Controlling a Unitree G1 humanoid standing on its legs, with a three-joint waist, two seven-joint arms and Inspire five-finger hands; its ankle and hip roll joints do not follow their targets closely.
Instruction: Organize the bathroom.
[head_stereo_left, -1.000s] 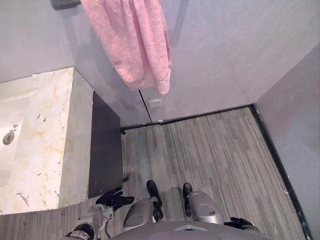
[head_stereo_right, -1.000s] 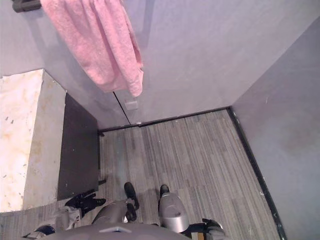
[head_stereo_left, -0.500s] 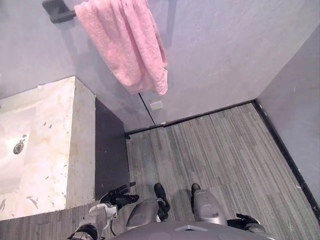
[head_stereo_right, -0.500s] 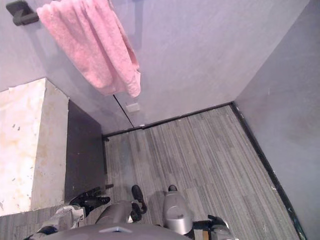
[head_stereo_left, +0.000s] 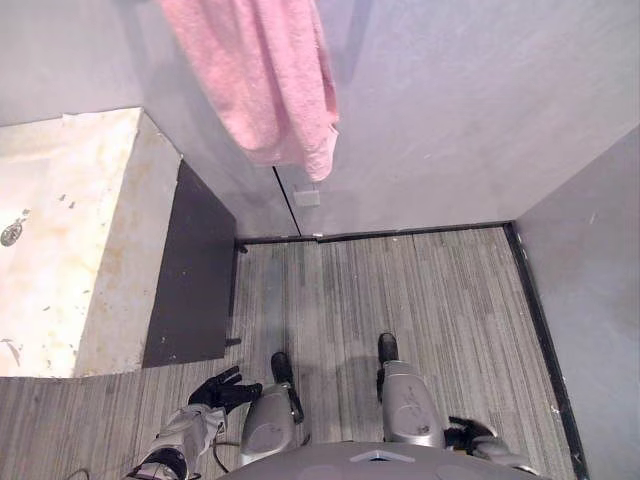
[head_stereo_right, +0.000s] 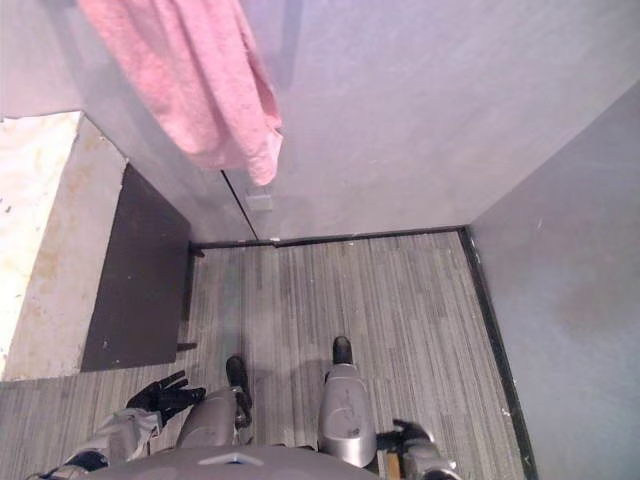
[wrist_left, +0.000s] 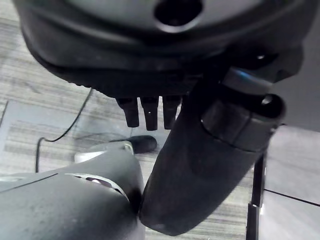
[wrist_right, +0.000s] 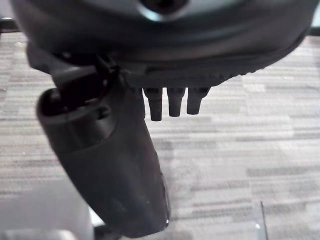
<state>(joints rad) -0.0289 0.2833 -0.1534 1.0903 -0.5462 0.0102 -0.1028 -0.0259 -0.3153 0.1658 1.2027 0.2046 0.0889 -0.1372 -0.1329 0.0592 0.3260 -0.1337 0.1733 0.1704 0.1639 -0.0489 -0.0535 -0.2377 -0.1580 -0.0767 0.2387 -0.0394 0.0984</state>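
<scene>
- Bench (head_stereo_left: 70, 250) stands at far left, its top bare.
- Left hand (head_stereo_left: 222, 391) hangs low beside it, fingers (wrist_left: 145, 111) relaxed, holding nothing; it is the nearer hand.
- Towel (head_stereo_left: 270, 85) hangs lengthwise on the wall, up and ahead.
- Right hand (head_stereo_left: 468, 434) hangs low, fingers (wrist_right: 172, 102) straight, empty.

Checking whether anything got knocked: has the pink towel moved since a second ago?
No: the pink towel hangs just above the white wall plate as before; the camera itself shifted.

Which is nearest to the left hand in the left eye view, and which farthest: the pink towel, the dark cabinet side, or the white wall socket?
From the left hand, low on the left:
1. Dark cabinet side, just ahead on the left, under the pale counter.
2. White wall socket, low on the wall ahead.
3. Pink towel, hanging above the socket.
</scene>
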